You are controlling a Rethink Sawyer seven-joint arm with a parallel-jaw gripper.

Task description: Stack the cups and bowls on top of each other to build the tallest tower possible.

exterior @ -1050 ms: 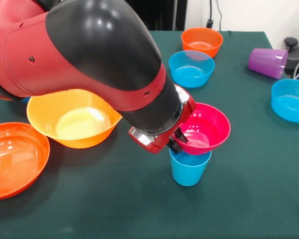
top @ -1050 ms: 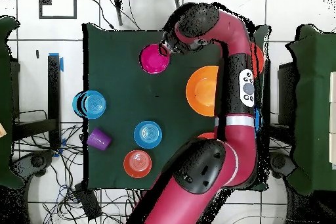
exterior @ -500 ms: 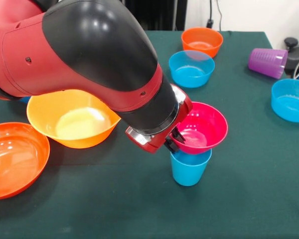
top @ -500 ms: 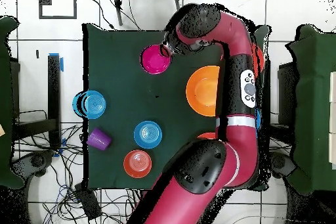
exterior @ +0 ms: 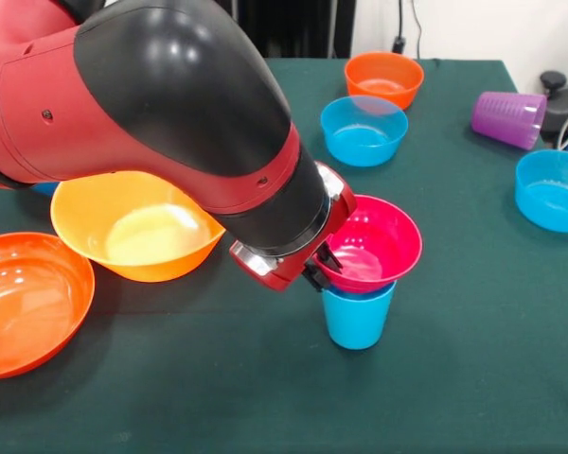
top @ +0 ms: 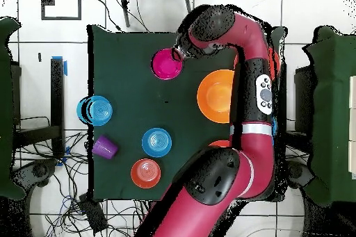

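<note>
Sitting on the mouth of the upright light blue cup (exterior: pixel 358 317), the magenta-pink bowl (exterior: pixel 374 242) leans a little toward the arm. The gripper (exterior: pixel 319 267) has its dark fingers closed on the bowl's near rim. The large yellow-orange bowl (exterior: pixel 133 224) and the large red-orange bowl (exterior: pixel 24 301) stand beside it on the green table (exterior: pixel 473 378). The purple cup (exterior: pixel 508 118) lies on its side, well apart.

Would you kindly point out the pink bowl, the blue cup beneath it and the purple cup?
pink bowl (exterior: pixel 383 236), front view, inner wall.
blue cup (exterior: pixel 357 320), front view, outer side wall.
purple cup (exterior: pixel 507 119), front view, side wall; it lies tipped over.
</note>
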